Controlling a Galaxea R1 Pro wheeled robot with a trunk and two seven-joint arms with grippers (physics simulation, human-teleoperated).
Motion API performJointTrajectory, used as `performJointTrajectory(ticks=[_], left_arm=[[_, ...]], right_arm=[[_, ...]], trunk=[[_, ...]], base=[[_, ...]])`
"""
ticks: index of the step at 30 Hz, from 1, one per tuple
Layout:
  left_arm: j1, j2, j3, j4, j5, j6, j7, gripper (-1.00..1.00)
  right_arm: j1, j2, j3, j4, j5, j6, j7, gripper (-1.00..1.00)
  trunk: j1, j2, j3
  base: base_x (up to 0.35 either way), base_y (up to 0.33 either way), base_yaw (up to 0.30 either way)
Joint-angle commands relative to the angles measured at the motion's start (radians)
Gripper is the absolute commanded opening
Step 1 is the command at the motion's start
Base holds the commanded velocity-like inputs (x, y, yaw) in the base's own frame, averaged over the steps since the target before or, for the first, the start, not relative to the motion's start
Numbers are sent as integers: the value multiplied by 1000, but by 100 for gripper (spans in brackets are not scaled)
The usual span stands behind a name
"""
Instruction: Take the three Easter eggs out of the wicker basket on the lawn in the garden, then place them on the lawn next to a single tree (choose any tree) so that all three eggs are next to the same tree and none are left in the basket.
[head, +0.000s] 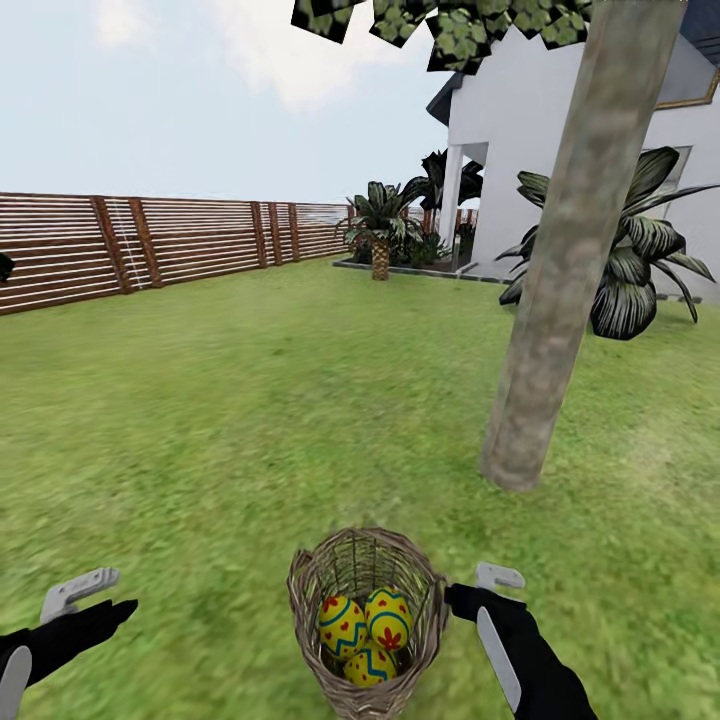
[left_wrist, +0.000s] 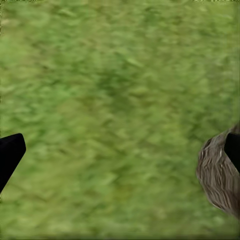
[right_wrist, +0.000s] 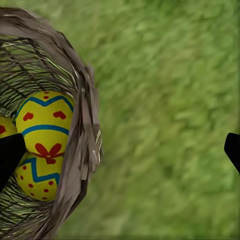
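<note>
The head view shows the wicker basket (head: 366, 620) standing on the lawn (head: 220, 420), with the three Easter eggs (head: 366, 628) packed inside it. The tree (head: 565, 270) is rooted just beyond the basket. The left gripper (head: 95, 592) is held over bare grass, well apart from the basket; the right gripper (head: 478, 590) is held just beside the basket's rim. In the right wrist view, the fingers (right_wrist: 10, 156) are seen spread wide, one over the eggs (right_wrist: 44, 131). In the left wrist view, the fingers (left_wrist: 9, 154) are likewise spread wide.
</note>
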Motion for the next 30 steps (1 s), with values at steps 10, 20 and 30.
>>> performJointTrajectory(ticks=[10, 20, 30], left_arm=[[-1, -15, 2, -3, -1, 5, 1, 100], [-1, -26, 2, -4, -1, 4, 2, 100], [0, -26, 1, -2, -2, 0, 2, 100]], right_arm=[[0, 0, -1, -2, -11, 3, -7, 100], [0, 0, -2, -2, -11, 3, -7, 100], [0, 0, -1, -1, -11, 3, -7, 100]], trunk=[[-39, 70, 37], [-77, 140, 79], [-115, 210, 121]], base=[[0, 0, -118], [0, 0, -190], [-92, -73, -173]])
